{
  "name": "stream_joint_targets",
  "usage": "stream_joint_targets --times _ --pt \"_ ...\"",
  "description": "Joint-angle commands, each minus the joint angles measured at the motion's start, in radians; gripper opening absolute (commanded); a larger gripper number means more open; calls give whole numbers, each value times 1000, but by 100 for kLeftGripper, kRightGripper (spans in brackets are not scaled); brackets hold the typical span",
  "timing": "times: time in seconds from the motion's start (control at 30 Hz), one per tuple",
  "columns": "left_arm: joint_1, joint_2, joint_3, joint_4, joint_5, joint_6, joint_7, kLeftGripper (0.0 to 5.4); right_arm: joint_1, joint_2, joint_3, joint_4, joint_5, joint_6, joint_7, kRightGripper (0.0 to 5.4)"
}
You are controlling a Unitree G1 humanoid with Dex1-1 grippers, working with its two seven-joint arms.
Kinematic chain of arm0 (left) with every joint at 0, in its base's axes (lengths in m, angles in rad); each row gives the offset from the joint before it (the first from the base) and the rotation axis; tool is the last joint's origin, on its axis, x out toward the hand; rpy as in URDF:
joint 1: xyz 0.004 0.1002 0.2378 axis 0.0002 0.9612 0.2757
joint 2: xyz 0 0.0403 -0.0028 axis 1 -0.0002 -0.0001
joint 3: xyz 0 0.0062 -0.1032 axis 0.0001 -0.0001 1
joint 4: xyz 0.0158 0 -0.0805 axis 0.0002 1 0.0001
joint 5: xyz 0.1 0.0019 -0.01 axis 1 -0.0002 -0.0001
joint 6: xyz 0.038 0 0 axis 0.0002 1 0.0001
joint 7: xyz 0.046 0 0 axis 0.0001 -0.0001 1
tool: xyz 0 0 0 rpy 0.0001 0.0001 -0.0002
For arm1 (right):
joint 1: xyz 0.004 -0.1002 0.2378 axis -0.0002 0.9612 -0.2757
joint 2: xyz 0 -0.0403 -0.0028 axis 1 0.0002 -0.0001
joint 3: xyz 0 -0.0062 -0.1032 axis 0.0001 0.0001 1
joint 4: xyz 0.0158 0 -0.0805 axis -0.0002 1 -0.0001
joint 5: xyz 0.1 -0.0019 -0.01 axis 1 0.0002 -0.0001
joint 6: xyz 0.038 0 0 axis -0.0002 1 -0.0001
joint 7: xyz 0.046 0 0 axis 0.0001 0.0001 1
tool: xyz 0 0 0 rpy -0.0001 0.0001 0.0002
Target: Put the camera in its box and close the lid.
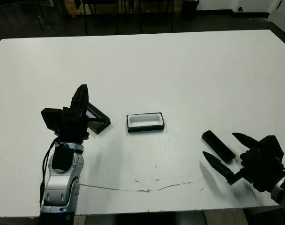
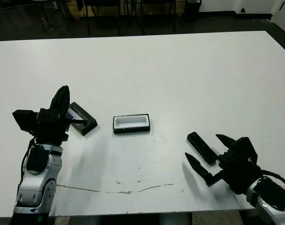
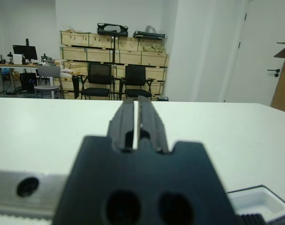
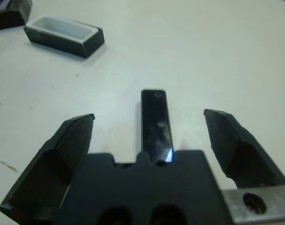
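the right wrist view shows what the head views only hint at: the camera [image 4: 156,124] lies flat on the white table [image 1: 180,70], in line with the gap between the right gripper [image 4: 152,126]'s two fingers, with a fingertip [image 4: 79,126] on either side and neither one touching it. that same view catches a glint on the glossy bar's near end, and the box [image 4: 65,35] farther off with its white lining facing up and nothing inside. the head views give the layout that the wrist views lack: the box [image 1: 145,122] sits near the middle of the table, the lid [image 1: 96,119] rests just to its left, tilted at an angle, and the camera [image 1: 218,145] is well apart to the right, near the front edge. the right gripper [image 1: 221,149] is spread wide around the camera's near end and holds nothing. the left gripper [image 1: 80,96] is raised beside the lid, its fingers pointing up and away; in the left wrist view its fingers [image 3: 143,123] stand nearly together with only a thin slit between them, nothing held, and a corner of the box [image 3: 259,199] shows low in that picture.
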Motion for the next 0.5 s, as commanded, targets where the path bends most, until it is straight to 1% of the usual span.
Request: stream_joint_targets --times 0.03,0.33,0.43,0.5 --pt "13 10 8 14 5 9 0 0 12 23 3 18 -3 31 -25 539" --pt "12 5 11 19 -5 9 -6 0 21 52 10 28 -13 41 -64 539" --pt "11 4 10 25 4 0 -2 0 30 70 10 21 -8 33 -73 539" --pt "13 4 8 21 7 4 0 0 36 77 9 17 -9 27 -73 525"
